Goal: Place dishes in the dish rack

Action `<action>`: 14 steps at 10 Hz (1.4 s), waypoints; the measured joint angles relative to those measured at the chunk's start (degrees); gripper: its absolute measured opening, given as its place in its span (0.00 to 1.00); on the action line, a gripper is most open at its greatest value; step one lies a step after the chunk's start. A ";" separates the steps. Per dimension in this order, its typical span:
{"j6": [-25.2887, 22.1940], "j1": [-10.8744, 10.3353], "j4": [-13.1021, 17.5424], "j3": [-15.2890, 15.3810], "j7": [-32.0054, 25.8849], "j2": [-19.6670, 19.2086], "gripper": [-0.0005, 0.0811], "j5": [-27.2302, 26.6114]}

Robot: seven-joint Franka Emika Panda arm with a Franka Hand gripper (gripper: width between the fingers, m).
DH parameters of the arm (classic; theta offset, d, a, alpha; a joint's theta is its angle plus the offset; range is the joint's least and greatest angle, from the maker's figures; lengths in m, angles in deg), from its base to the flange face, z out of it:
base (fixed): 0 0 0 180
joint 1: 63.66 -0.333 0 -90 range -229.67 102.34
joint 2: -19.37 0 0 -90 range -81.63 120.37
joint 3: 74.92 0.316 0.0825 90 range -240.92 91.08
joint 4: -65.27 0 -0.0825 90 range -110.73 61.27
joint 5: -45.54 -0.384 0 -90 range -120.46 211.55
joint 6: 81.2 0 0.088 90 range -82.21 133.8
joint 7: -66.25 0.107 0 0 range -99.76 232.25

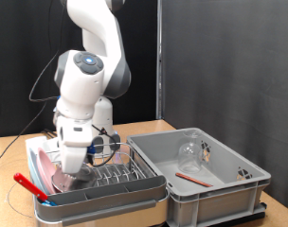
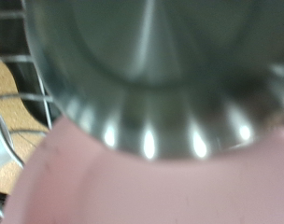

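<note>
The dish rack (image 1: pixel 135 176), chrome wire on a pale base, stands at the exterior view's lower left. A round pink plate (image 1: pixel 57 176) lies in its left part. My gripper (image 1: pixel 76 166) reaches down into the rack just right of that plate; its fingers are hidden from view. In the wrist view a shiny steel bowl (image 2: pixel 151 65) fills most of the picture at very close range, with the pink plate (image 2: pixel 133 187) just beyond it and rack wires (image 2: pixel 16 103) at the side. A clear glass (image 1: pixel 189 151) and a thin red utensil (image 1: pixel 191 176) lie inside the grey tub.
The large grey plastic tub (image 1: pixel 229 184) stands directly beside the rack on the exterior view's right. A red object (image 1: pixel 28 183) sticks out at the rack's left edge. Cables hang behind the arm, and a black curtain closes off the back.
</note>
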 joint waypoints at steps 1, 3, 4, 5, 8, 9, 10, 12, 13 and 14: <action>-0.12 -0.13 -0.99 0.78 -0.82 0.85 0.99 -1.21; -0.15 -0.47 -3.19 2.49 -3.21 3.04 0.99 -4.61; -0.14 -0.76 -4.44 3.29 -4.04 4.57 0.99 -6.27; -1.00 -0.94 -5.39 3.96 -5.23 6.04 0.99 -8.54; -9.58 -1.21 -4.05 4.79 -10.40 6.99 0.99 -12.23; -7.09 -1.26 -4.63 4.86 -11.57 7.04 0.99 -12.67; -4.84 -1.46 -5.02 5.35 -15.75 7.30 0.99 -14.25; -1.49 -2.89 -5.24 6.97 -27.59 8.41 0.99 -19.78; -1.57 -3.73 -5.17 7.82 -33.73 9.08 0.99 -21.37; -2.20 -4.60 -4.94 8.70 -39.02 9.58 0.99 -21.64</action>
